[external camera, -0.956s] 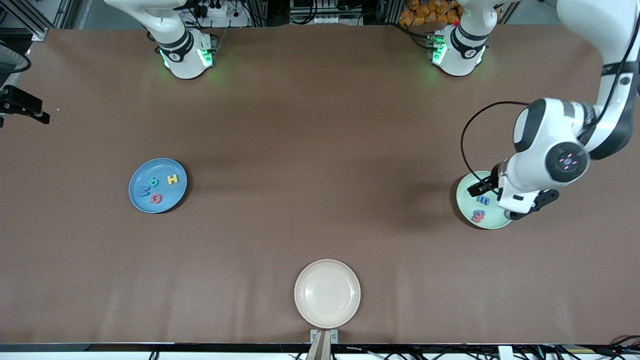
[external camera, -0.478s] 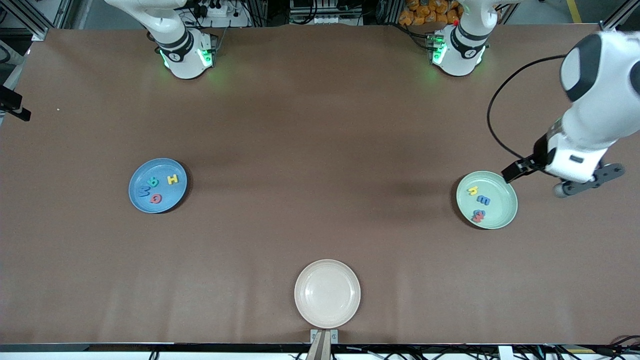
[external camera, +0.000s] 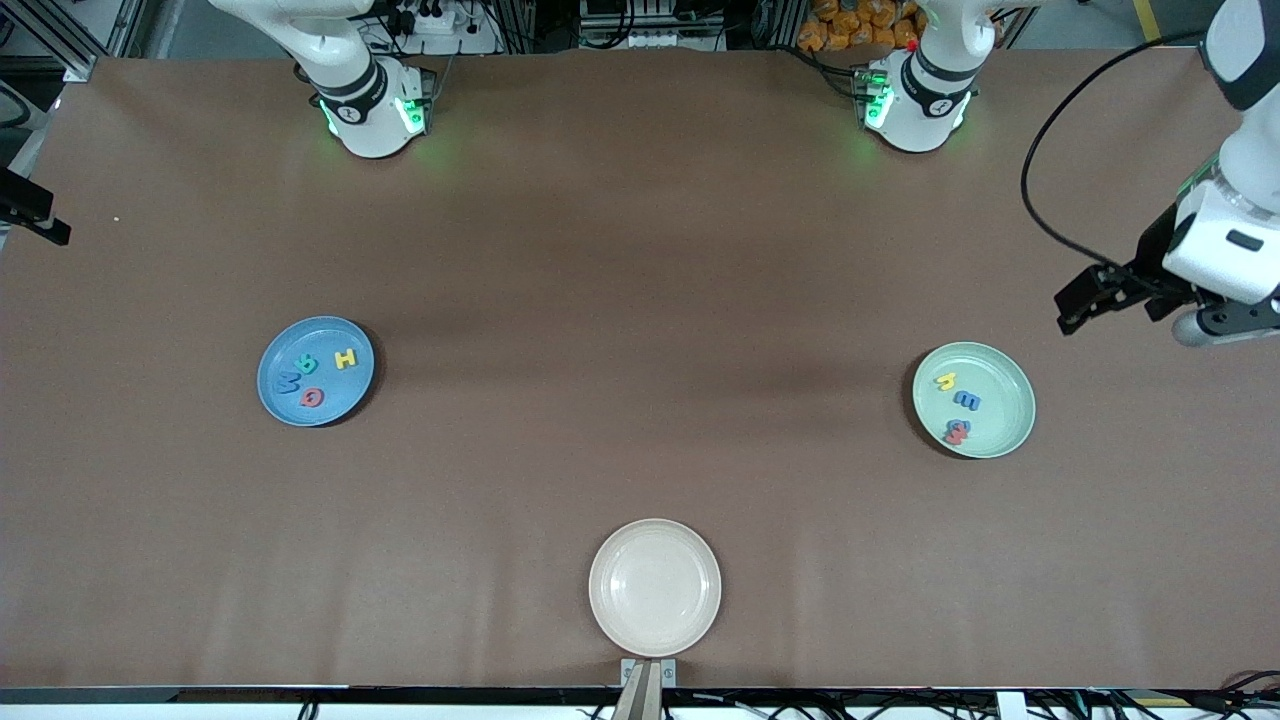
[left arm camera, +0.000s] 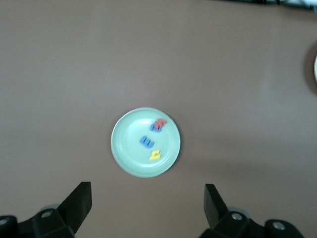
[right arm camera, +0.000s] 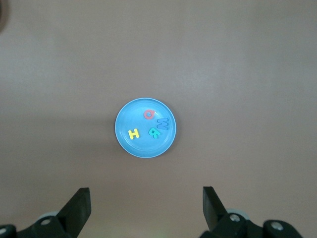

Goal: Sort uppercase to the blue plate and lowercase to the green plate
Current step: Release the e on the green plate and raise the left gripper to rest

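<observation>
The blue plate [external camera: 330,345] holds the uppercase letters: yellow H [external camera: 346,359], a teal letter [external camera: 306,364], blue W [external camera: 290,381] and red Q [external camera: 312,398]. The green plate [external camera: 1012,398] holds the lowercase letters: yellow n [external camera: 945,380], blue m [external camera: 966,400] and red w [external camera: 958,433] lying on a blue letter. My left gripper [external camera: 1085,297] is open and empty, high over bare table beside the green plate [left arm camera: 124,153]. My right gripper [external camera: 35,220] is open and empty, high at the table's edge; its view shows the blue plate [right arm camera: 129,119] far below.
An empty cream plate [external camera: 655,587] sits at the table's edge nearest the front camera, midway between the two ends. Brown table surface lies between the plates. The arm bases [external camera: 372,110] stand along the farthest edge.
My left gripper rose from over the green plate and swung toward the left arm's end of the table, leaving the yellow n on the plate. The right gripper shifted slightly.
</observation>
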